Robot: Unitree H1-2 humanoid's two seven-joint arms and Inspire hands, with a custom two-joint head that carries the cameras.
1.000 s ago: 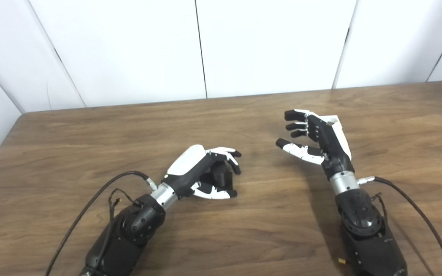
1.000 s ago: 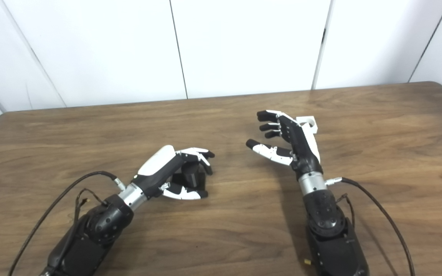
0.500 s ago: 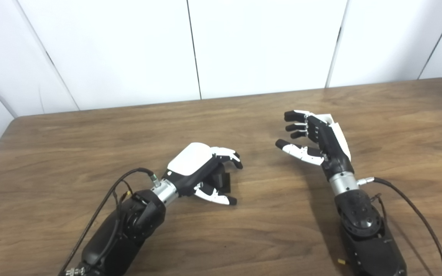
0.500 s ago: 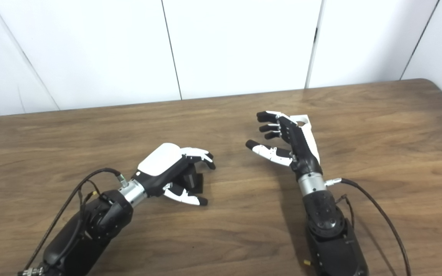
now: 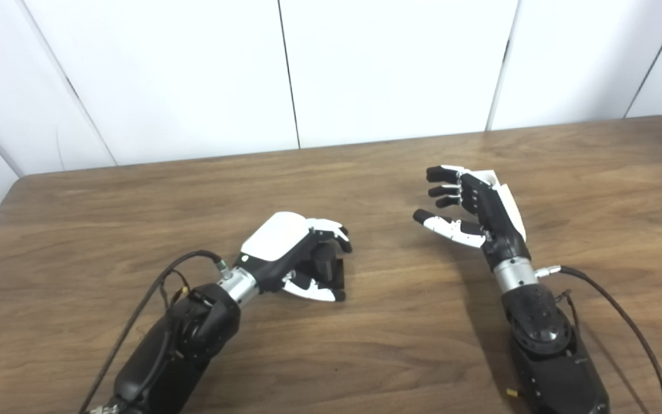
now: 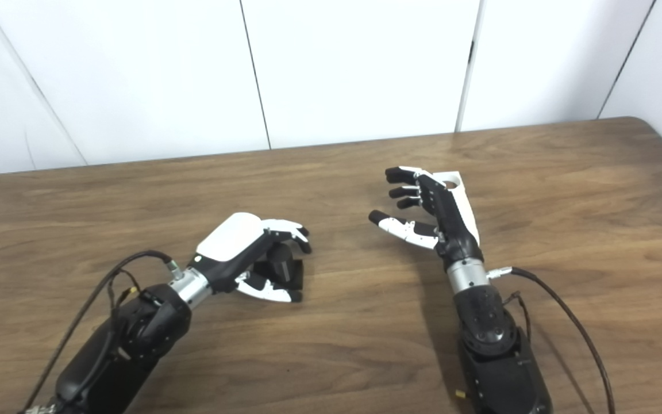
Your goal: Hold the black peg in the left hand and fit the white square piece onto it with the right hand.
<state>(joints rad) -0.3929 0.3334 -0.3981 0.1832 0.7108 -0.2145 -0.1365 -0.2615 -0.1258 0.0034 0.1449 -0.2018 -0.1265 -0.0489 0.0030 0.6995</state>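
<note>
In the left eye view my left hand (image 5: 293,253) cups the upright black peg (image 5: 327,267) on the table (image 5: 135,201); in the right eye view my right hand (image 6: 434,210) is spread, empty, the white piece (image 6: 456,181) just behind its fingers.

Bare table (image 5: 388,299) between the hands – right hand (image 5: 474,207) screens white square piece (image 6: 456,181).

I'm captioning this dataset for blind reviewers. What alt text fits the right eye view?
A robot's left hand curls around a black peg standing on a brown wooden table. Its right hand hovers open beside a white square piece that is partly hidden behind it. White wall panels stand behind the table.
</note>
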